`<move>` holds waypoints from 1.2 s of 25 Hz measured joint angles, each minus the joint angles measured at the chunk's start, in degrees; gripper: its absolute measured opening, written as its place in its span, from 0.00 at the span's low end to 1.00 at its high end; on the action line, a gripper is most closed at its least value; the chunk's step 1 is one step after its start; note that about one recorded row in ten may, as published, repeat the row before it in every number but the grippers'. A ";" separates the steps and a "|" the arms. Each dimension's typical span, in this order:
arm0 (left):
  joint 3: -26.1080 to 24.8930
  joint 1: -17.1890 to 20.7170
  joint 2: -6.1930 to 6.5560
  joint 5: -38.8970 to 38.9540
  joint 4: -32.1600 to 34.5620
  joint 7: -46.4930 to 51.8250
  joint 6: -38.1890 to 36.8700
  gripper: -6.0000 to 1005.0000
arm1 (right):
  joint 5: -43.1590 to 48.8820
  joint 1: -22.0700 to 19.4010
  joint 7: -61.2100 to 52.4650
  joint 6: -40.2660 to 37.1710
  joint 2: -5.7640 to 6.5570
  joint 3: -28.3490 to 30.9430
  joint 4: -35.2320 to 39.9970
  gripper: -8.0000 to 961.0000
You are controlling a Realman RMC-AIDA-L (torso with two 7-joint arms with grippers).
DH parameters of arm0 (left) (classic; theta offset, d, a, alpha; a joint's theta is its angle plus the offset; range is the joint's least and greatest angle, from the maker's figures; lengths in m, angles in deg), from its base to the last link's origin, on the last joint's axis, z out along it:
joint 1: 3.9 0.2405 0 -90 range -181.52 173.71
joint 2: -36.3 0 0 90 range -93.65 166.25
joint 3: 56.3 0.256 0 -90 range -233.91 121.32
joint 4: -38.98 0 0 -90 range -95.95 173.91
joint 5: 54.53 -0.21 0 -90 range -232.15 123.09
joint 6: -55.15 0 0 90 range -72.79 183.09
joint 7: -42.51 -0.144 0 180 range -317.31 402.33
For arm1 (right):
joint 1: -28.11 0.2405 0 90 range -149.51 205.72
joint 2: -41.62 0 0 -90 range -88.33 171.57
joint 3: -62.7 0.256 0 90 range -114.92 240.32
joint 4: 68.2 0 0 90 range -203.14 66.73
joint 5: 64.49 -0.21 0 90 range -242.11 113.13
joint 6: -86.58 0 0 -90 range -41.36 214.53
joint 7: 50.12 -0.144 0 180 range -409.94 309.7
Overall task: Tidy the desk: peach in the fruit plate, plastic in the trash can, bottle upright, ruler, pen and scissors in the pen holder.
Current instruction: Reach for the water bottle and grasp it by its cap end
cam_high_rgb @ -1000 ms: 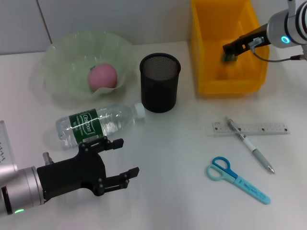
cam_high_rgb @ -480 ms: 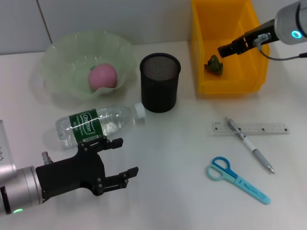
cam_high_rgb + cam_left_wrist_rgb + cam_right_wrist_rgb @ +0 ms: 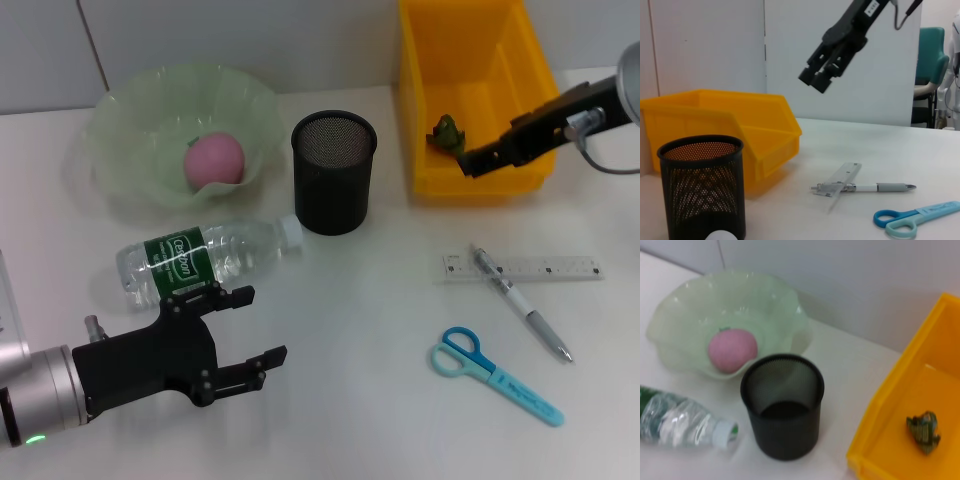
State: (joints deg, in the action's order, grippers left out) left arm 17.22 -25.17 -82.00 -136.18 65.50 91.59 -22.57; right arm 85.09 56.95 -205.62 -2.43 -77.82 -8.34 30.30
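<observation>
Right gripper (image 3: 470,163) hangs over the yellow bin's (image 3: 425,100) front edge, fingers open, holding nothing. Crumpled plastic (image 3: 447,132) sits inside. Peach (image 3: 213,160) is in the plate (image 3: 120,120); bottle (image 3: 205,255) lies at 7 o'clock from the empty pen holder (image 3: 333,172). Left gripper (image 3: 245,325) spread open.

A teal chair (image 3: 932,55) stands, seemingly, beyond the white table (image 3: 380,330).

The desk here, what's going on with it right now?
A two-armed robot is tidying it. The peach lies in the fruit plate and the crumpled plastic in the yellow bin. The right gripper hangs empty over the bin's front edge. The left gripper, open, hovers beside the lying bottle. Ruler, pen and scissors lie outside the pen holder.
</observation>
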 joint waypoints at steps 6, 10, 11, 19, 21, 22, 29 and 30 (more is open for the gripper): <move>-0.55 0.94 0.07 0.36 1.48 -0.10 -1.71 0.78 | -4.13 -5.04 4.45 -1.62 -0.12 -1.48 1.94 0.85; -1.16 2.12 0.09 0.43 4.18 -0.10 -2.46 0.78 | -16.82 -13.94 15.67 2.62 -0.24 -2.18 2.11 0.85; -1.67 2.29 0.10 0.45 4.48 -0.10 -2.77 0.78 | -19.98 -16.10 18.70 3.47 -0.26 -2.12 1.45 0.85; -3.65 1.04 0.08 -0.13 8.19 4.61 -3.79 0.78 | -54.64 -30.12 65.77 5.27 0.11 0.44 -23.53 0.85; -3.10 0.07 0.06 -2.48 12.52 9.72 -2.26 0.78 | -57.89 -30.65 74.58 3.32 0.14 3.29 -30.96 0.85; -2.97 -0.28 0.00 -3.79 14.12 11.54 -1.49 0.78 | -58.33 -30.52 77.70 2.41 0.17 5.50 -34.93 0.85; 1.74 -2.07 -0.27 -10.20 25.16 23.80 5.70 0.78 | -58.02 -27.37 95.61 -1.76 1.01 19.82 -57.62 0.85; 5.73 -2.94 -0.27 -12.96 29.03 28.64 9.34 0.78 | -57.64 -27.20 96.89 -1.90 1.09 21.17 -59.21 0.85</move>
State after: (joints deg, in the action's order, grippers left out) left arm 22.95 -28.11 -82.27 -149.14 94.53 120.23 -13.24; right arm 27.45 29.75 -108.73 -4.33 -76.73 12.83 -28.92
